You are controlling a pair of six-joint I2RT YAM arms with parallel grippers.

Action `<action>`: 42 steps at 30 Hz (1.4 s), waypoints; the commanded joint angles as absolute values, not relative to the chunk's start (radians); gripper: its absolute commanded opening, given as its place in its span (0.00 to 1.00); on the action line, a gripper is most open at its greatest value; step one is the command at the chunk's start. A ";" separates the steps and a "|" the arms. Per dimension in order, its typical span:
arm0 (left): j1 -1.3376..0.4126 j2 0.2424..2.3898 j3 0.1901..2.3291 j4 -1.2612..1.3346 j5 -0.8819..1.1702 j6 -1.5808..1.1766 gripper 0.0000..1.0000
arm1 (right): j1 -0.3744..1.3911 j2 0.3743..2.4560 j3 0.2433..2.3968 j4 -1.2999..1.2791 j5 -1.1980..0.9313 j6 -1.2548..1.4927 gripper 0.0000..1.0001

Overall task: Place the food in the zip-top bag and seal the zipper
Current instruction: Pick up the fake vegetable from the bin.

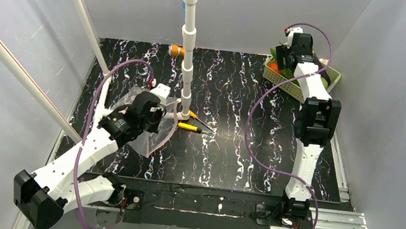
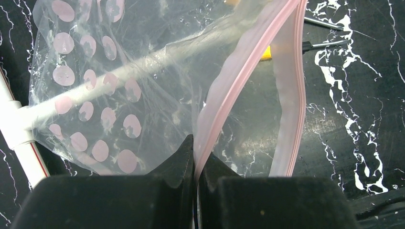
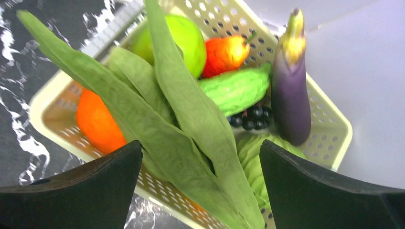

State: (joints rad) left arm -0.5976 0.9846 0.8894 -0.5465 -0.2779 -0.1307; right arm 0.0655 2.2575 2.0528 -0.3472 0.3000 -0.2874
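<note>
- Where the left pincer (image 2: 196, 149) closes, its 2 black fingers (image 2: 174, 168) are clenched on the pink zipper (image 2: 239, 71) of the bag (image 2: 90, 95), and the strip runs up and away from the tips.
- The clear, dotted body of the bag spreads to the left of that pincer, with a white pipe (image 2: 21, 143) showing through it.
- To the right of the pinch the bag's mouth gapes, the other pink edge curving beside it.
- Beyond the mouth, past the pincer's tips, a yellow-handled screwdriver (image 1: 190, 127) lies on the black marbled table (image 1: 231, 153).
- The right pincer (image 3: 199, 143) is released, its 2 fingers spread wide and touching nothing.
- Just under it sits the pale basket (image 3: 329, 124) holding the food.
- Long green leaves (image 3: 191, 109) reach up between the fingers, an orange ball (image 3: 95, 121) lies by the left finger, and a purple eggplant (image 3: 291, 95) leans at the far right wall.
- Further from the tips lie a round green fruit (image 3: 184, 36), a small red fruit (image 3: 224, 52), a bumpy green gourd (image 3: 239, 88) and dark berries (image 3: 250, 119).
- The basket and the right pincer are well apart from the bag.
</note>
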 commanded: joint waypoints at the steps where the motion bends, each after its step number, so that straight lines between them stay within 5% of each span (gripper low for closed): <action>1: -0.591 0.983 0.874 -0.533 -0.310 -0.129 0.00 | 0.059 2.302 2.158 -0.325 0.172 -0.280 0.98; 5: -0.591 0.986 0.868 -0.527 -0.322 -0.126 0.00 | 0.055 2.326 2.163 -0.334 0.048 -0.266 0.98; 15: -0.591 1.016 0.867 -0.522 -0.324 -0.120 0.00 | 0.039 2.386 2.209 -0.341 0.138 -0.217 0.97; 22: -0.591 1.028 0.867 -0.522 -0.337 -0.114 0.00 | 0.055 2.360 2.299 -0.392 0.077 -0.187 0.48; 27: -0.591 1.026 0.864 -0.520 -0.343 -0.106 0.00 | 0.073 2.244 2.310 -0.366 0.084 -0.168 0.27; 34: -0.591 1.031 0.922 -0.599 -0.322 -0.135 0.00 | 0.101 2.034 2.263 -0.348 0.067 -0.078 0.03; 42: -0.591 1.054 1.186 -0.874 -0.161 -0.460 0.00 | 0.158 1.726 2.030 -0.340 0.013 0.156 0.01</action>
